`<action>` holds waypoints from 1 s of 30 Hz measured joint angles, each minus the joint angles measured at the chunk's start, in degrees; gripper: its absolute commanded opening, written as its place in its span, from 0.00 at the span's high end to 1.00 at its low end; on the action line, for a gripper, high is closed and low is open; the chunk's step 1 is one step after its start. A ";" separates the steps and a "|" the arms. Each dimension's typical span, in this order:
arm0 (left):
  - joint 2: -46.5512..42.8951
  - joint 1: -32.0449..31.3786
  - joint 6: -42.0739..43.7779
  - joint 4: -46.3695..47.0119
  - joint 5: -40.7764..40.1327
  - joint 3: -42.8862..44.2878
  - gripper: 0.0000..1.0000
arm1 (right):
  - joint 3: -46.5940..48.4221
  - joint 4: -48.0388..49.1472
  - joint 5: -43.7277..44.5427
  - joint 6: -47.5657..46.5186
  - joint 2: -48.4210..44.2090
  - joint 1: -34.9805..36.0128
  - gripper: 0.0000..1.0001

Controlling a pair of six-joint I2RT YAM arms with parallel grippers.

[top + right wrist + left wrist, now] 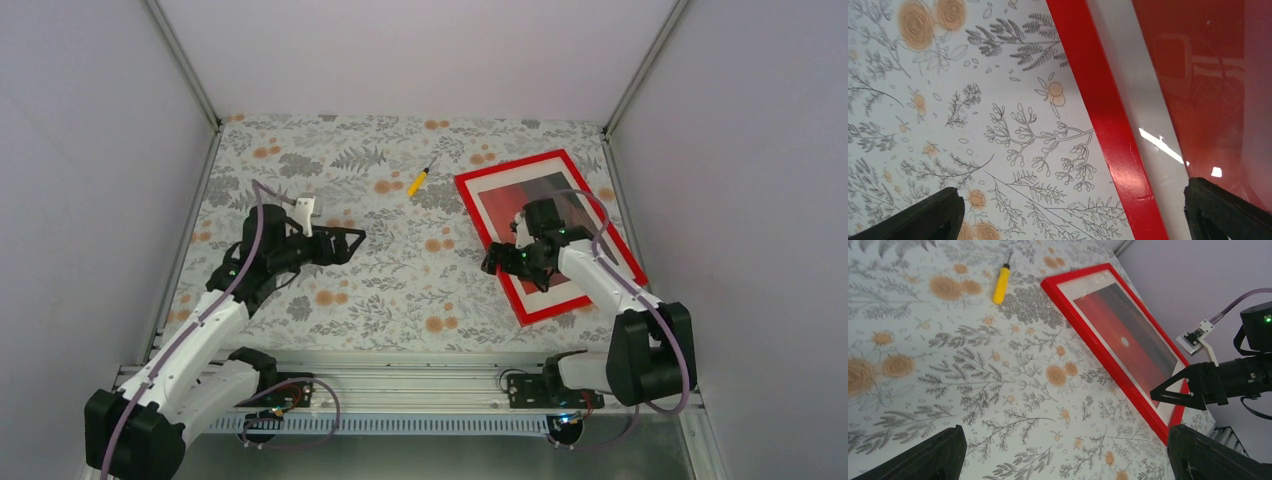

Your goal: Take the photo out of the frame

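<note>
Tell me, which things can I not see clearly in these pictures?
- Rear of the frame: hidden in all views, it lies face up.
- Part of the photo: top view, covered by the right arm.
- Most of the frame: right wrist view, cut off by the picture edges.
- Tip of the yellow tool: too small, top view.

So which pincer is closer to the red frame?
Right. The right pincer hangs open right over one edge of the red frame. The left pincer is off to the side over the flowery table, well apart from it.
</note>
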 measured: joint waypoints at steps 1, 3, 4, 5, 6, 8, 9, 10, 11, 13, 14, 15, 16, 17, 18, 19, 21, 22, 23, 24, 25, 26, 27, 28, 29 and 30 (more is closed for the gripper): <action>0.26 -0.31 -0.37 0.42 0.02 -0.57 0.00 | -0.20 -0.13 0.61 0.20 0.24 0.59 0.00; 1.01 -0.79 -0.85 0.94 0.02 -1.07 0.00 | -0.31 -0.26 1.53 0.59 0.87 1.75 0.00; 1.46 -1.03 -1.18 1.31 0.00 -1.18 0.00 | -0.31 -0.24 1.86 0.74 1.22 2.27 0.00; 1.90 -1.36 -1.44 1.64 -0.02 -1.25 0.00 | -0.31 -0.24 2.14 1.09 1.62 2.93 0.00; 2.16 -1.55 -1.62 1.86 -0.02 -1.31 0.00 | -0.33 -0.26 2.40 1.40 2.10 3.61 0.00; 2.51 -2.01 -1.84 2.12 -0.02 -1.46 0.00 | -0.42 -0.24 2.78 1.75 2.69 4.61 0.00; 2.64 -2.14 -1.90 2.45 -0.02 -1.62 0.00 | -0.50 -0.28 2.99 1.95 2.89 5.09 0.00; 2.73 -2.29 -2.01 2.71 -0.02 -1.84 0.00 | -0.61 -0.28 3.17 2.16 3.02 5.55 0.00; 2.80 -2.40 -2.05 2.86 -0.04 -2.08 0.00 | -0.74 -0.28 3.39 2.43 3.15 5.92 0.00; 3.13 -2.54 -2.14 3.02 -0.07 -2.54 0.00 | -0.94 -0.42 3.82 2.86 3.45 6.64 0.00; 3.34 -2.58 -2.23 3.10 -0.09 -2.71 0.00 | -0.96 -0.48 3.96 3.04 3.58 6.93 0.00; 3.61 -2.64 -2.27 3.26 -0.17 -2.91 0.00 | -1.03 -0.44 4.07 3.15 3.67 7.17 0.00; 3.87 -2.69 -2.32 3.28 -0.24 -3.02 0.00 | -1.07 -0.44 4.11 3.30 3.76 7.52 0.00; 4.13 -2.73 -2.40 3.28 -0.28 -3.13 0.00 | -1.16 -0.44 4.11 3.50 3.85 7.89 0.00; 4.35 -2.75 -2.47 3.34 -0.46 -3.21 0.00 | -1.20 -0.42 4.00 3.80 3.96 8.33 0.00; 4.57 -2.75 -2.49 3.41 -0.59 -3.28 0.00 | -1.29 -0.35 3.87 4.09 4.07 8.76 0.00; 4.98 -2.75 -2.69 3.67 -0.85 -3.32 0.00 | -1.49 -0.13 3.45 4.55 4.09 9.79 0.00; 5.18 -2.75 -2.71 3.80 -0.92 -3.32 0.00 | -1.49 0.11 3.15 4.79 4.07 10.40 0.00; 5.33 -2.75 -2.75 3.98 -1.07 -3.32 0.00 | -1.49 0.44 2.82 5.11 4.09 10.97 0.00; 5.51 -2.75 -2.86 4.11 -1.14 -3.32 0.00 | -1.53 0.92 2.23 5.60 4.13 11.85 0.00; 5.66 -2.75 -2.89 4.13 -1.27 -3.32 0.00 | -1.55 1.20 1.77 5.88 4.22 12.41 0.00; 5.81 -2.75 -2.89 4.13 -1.36 -3.34 0.00 | -1.55 1.57 1.38 6.25 4.39 13.16 0.00; 5.95 -2.75 -2.91 4.20 -1.51 -3.41 0.00 | -1.55 2.08 0.85 6.75 4.76 14.08 0.00; 6.05 -2.75 -2.91 4.24 -1.55 -3.52 0.00 | -1.55 2.51 0.50 7.08 5.18 14.80 0.00; 6.19 -2.75 -2.91 4.31 -1.64 -3.65 0.00 | -1.55 2.89 0.33 7.43 5.68 15.54 0.00; 6.29 -2.75 -2.91 4.24 -1.70 -3.76 0.00 | -1.53 3.10 0.37 7.78 6.21 16.09 0.00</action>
